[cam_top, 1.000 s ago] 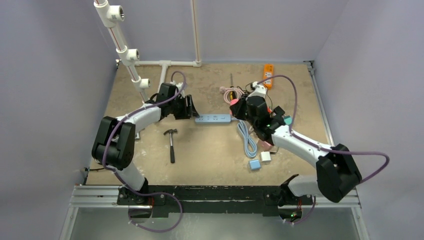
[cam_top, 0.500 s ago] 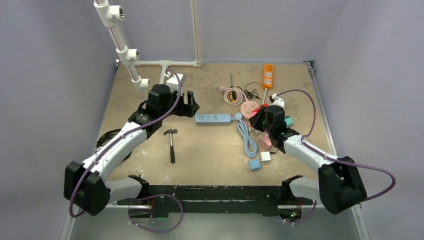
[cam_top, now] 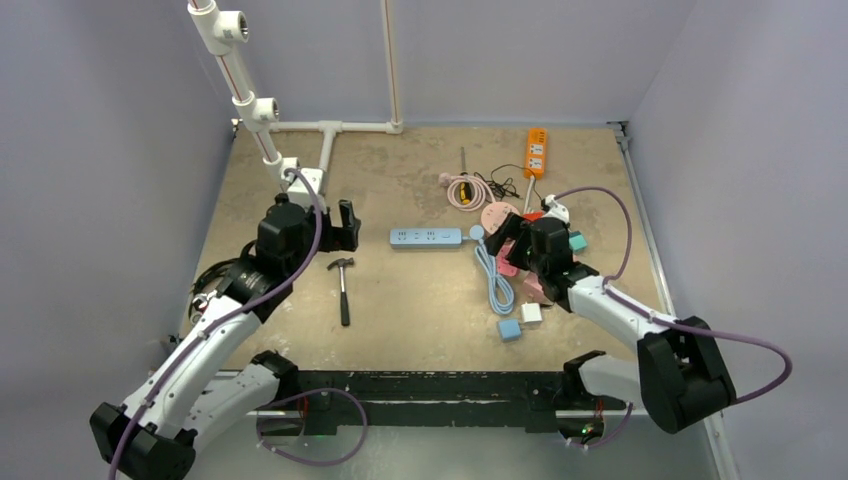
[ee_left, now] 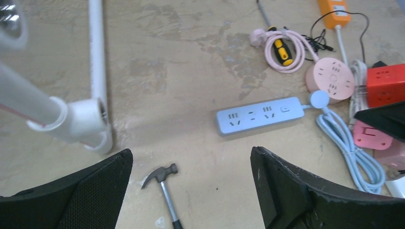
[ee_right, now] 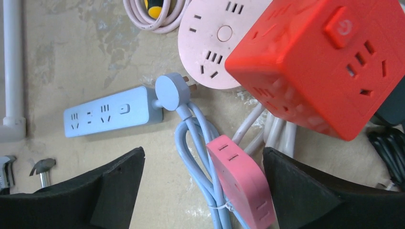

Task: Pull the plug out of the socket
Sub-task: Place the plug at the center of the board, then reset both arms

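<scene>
The light-blue socket strip lies flat mid-table. Its round blue plug rests on the table by the strip's right end, its pins bare and pointing at a pink round socket. A looped blue cable trails from the plug toward me. My right gripper is open and holds nothing; it hovers over the cable and a pink flat adapter. My left gripper is open and empty, well left of the strip.
A small hammer lies below the left gripper. White pipes stand at the back left. A red cube socket, an orange strip, a screwdriver and small adapters crowd the right side.
Both grippers have opened. The left arm has drawn back left from the strip's end. The right arm has backed away to the right, leaving the plug on the table.
</scene>
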Tool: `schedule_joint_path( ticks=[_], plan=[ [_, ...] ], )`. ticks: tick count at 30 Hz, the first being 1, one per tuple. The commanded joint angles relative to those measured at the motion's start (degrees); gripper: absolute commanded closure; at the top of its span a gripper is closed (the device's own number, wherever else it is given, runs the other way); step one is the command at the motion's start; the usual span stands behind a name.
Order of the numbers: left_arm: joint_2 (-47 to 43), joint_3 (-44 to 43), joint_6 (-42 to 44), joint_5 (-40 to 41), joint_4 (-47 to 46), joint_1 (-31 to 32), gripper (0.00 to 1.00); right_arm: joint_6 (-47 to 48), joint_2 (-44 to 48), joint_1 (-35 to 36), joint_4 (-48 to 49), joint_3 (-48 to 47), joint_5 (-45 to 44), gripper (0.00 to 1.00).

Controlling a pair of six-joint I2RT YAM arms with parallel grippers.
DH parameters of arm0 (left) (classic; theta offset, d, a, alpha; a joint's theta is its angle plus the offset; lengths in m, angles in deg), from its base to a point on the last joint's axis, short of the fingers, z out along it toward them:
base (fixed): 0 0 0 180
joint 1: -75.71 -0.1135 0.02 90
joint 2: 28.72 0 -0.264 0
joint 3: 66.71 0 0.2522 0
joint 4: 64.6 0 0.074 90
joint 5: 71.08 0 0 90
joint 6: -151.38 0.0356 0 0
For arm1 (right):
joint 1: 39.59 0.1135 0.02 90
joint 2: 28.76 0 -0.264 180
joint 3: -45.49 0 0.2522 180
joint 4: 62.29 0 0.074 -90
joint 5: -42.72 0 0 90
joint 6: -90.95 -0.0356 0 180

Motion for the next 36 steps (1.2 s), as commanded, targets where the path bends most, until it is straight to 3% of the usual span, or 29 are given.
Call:
schedule_joint_path(
  ticks=[1, 12, 17, 24, 28, 36],
  plan=[
    [-5.6, 1.2, 0.6, 7.8, 3.2, -0.1, 0.06, 0.3, 3.9, -0.3, -3.3, -1.8, -4.9, 0.02],
    [-12.9, 1.2, 0.4, 20.1, 5.0, -0.1, 0.05, 6.2, 12.8, -0.3, -12.4, -10.1, -16.0, 0.01],
    [-16.0, 1.3, 2.4, 20.2, 1.7, -0.1, 0.04, 14.4, 18.1, -0.3, -7.2, -12.1, -18.6, 0.01],
    [-20.2, -0.4, 5.6, 22.7, -1.8, -0.1, 0.03, 26.1, 33.6, -0.3, 9.2, -8.0, -17.2, 0.01],
    [-25.3, 2.6, 6.9, 21.7, -3.4, -0.1, 0.02, 28.3, 40.4, -0.3, 15.6, -3.0, -15.3, 0.01],
    [-33.4, 5.8, 7.6, 22.1, -2.5, -0.1, 0.01, 28.4, 45.2, -0.3, 16.5, -0.8, -14.8, 0.01]
  ],
)
